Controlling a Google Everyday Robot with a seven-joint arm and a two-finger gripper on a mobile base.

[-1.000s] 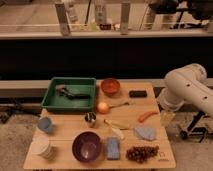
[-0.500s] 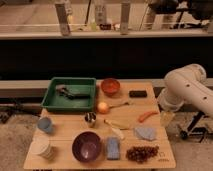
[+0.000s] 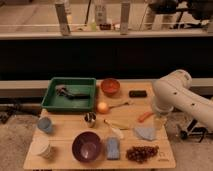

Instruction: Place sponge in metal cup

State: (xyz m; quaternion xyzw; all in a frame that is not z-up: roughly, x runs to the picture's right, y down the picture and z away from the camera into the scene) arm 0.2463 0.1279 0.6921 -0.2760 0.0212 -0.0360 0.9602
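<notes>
Motionless pale-blue sponge (image 3: 112,148); end effector (image 3: 160,121) near cloth (image 3: 145,133)

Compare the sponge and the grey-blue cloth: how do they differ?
The sponge is a neat rectangular block; the cloth is thin with uneven edges. The sponge lies beside the purple bowl; the cloth lies farther right, near the claw hanging over the right side of the table. Both are bluish and lie flat.

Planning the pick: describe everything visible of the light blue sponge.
The sponge is a small, soft-looking light blue rectangular block lying flat near the table's front edge, between the purple bowl and the dark grapes. Nothing rests on it. The gripper hangs apart, over the table's right side.
</notes>
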